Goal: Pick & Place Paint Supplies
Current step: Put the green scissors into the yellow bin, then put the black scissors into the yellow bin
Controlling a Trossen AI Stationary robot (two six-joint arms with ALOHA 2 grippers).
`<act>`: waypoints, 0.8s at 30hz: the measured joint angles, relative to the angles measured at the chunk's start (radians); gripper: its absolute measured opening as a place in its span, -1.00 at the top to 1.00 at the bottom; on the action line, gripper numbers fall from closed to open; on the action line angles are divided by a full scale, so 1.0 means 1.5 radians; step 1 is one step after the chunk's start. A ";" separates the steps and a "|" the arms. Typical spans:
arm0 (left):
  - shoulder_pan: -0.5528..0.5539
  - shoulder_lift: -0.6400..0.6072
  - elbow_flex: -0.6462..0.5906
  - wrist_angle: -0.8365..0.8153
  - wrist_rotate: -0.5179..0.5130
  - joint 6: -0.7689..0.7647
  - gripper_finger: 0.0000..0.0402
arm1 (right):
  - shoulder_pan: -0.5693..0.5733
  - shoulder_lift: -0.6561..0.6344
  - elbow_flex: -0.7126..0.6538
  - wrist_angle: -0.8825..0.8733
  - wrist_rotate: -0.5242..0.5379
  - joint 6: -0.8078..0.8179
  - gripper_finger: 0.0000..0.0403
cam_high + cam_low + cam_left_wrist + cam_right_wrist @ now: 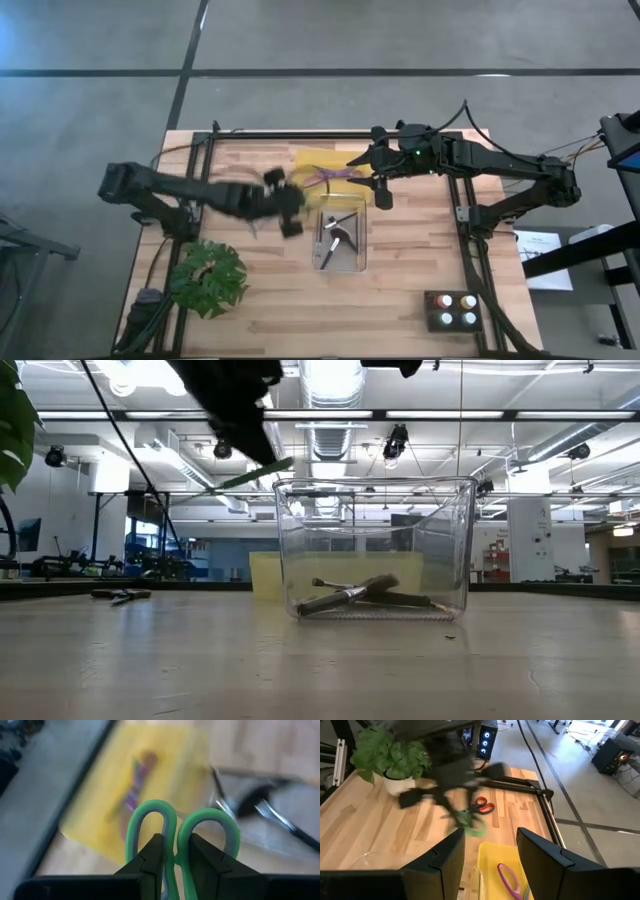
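My left claw clamps green scissors, handles forward; clear bin sits just right, centre frame.

The left gripper's dark fingers pinch the green scissors between their two handle loops. Beyond the fingers, a yellow tray holds purple scissors; beside it lie dark-handled brushes, blurred.

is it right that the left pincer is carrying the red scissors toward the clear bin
Not quite. The left pincer is shut on the green scissors, as the left wrist view shows. The red scissors lie on the table. The rest holds: it hangs near the clear bin.
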 joint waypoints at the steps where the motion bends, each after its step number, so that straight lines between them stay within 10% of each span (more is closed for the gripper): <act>1: 0.034 -0.005 0.000 0.029 0.018 0.037 0.64 | 0.000 -0.002 0.000 -0.001 0.000 0.000 0.12; 10: 0.298 0.044 0.048 0.272 0.307 0.266 0.64 | -0.001 -0.035 0.000 -0.034 0.014 -0.005 0.12; 15: 0.345 0.130 0.098 0.296 0.378 0.303 0.98 | -0.002 -0.053 0.000 -0.048 0.021 -0.005 0.12; 24: 0.342 0.262 0.154 0.301 0.388 0.338 0.99 | -0.002 -0.061 -0.001 -0.054 0.020 -0.010 0.12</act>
